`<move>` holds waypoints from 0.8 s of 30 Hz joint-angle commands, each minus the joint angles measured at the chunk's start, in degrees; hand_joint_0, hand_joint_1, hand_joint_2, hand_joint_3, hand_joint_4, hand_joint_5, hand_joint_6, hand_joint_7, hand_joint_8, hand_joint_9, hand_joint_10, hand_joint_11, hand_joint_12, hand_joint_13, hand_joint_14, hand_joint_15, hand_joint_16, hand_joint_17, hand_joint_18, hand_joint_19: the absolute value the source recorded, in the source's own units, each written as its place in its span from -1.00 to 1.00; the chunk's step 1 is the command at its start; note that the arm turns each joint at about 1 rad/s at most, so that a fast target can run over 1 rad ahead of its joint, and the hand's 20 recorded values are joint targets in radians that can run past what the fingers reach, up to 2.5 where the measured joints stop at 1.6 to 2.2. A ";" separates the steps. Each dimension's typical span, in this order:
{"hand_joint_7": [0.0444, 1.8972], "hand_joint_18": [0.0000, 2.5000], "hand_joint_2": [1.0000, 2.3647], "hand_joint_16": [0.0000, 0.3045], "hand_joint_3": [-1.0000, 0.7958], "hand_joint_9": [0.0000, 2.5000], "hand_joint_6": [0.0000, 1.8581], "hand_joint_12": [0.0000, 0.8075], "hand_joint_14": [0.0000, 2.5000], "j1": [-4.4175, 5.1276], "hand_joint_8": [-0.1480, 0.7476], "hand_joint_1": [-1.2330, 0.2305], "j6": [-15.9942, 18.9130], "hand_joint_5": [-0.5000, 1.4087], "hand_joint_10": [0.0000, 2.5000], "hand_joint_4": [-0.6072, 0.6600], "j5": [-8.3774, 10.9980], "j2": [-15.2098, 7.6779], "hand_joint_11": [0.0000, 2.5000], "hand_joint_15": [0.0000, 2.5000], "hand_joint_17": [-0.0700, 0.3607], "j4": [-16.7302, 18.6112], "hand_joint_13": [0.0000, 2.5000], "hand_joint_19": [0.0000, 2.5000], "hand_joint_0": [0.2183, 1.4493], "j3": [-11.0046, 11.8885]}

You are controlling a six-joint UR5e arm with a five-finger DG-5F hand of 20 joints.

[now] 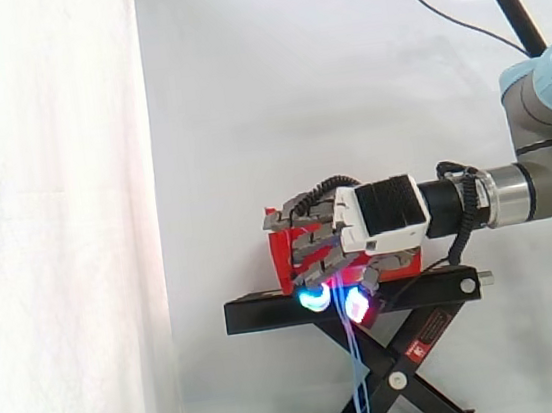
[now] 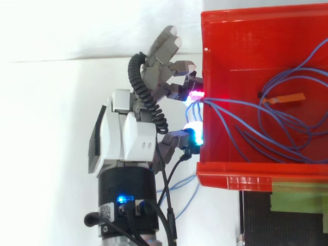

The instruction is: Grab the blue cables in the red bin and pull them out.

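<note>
Our hand [image 2: 160, 68] is pinching the blue cables [image 2: 274, 142] at the red bin's [image 2: 258, 37] outer wall; we are seeing strands looping inside the bin and hanging past the black stand's [image 1: 269, 311] top edge.

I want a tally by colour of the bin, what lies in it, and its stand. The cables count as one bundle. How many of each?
Red: 1, the red bin
Blue: 1, the blue cables as one bundle
Orange: 1, the orange tag in the bin
Black: 1, the black scissor stand
Total: 4
</note>
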 commanded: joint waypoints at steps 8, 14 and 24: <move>-0.13 -0.76 -1.00 -0.67 -1.00 -0.38 -0.78 -0.09 -0.99 -0.01 -0.08 -0.74 -0.06 0.52 -0.98 0.00 0.00 -0.01 -0.43 -0.83 -0.14 0.16 -0.72 -0.74 -0.08 0.00; -0.16 -0.76 -1.00 -0.67 -1.00 -0.37 -0.67 -0.09 -0.99 0.08 -0.08 -0.73 -0.06 0.53 -0.98 0.02 0.00 -0.01 -0.43 -0.83 -0.15 -0.11 -0.71 -0.73 -0.08 0.00; -0.17 -0.75 -1.00 -0.68 -1.00 -0.34 -0.60 -0.10 -0.99 0.08 -0.08 -0.72 -0.06 0.54 -0.98 0.00 0.00 -0.01 -0.43 -0.83 -0.16 0.16 -0.69 -0.74 -0.07 0.00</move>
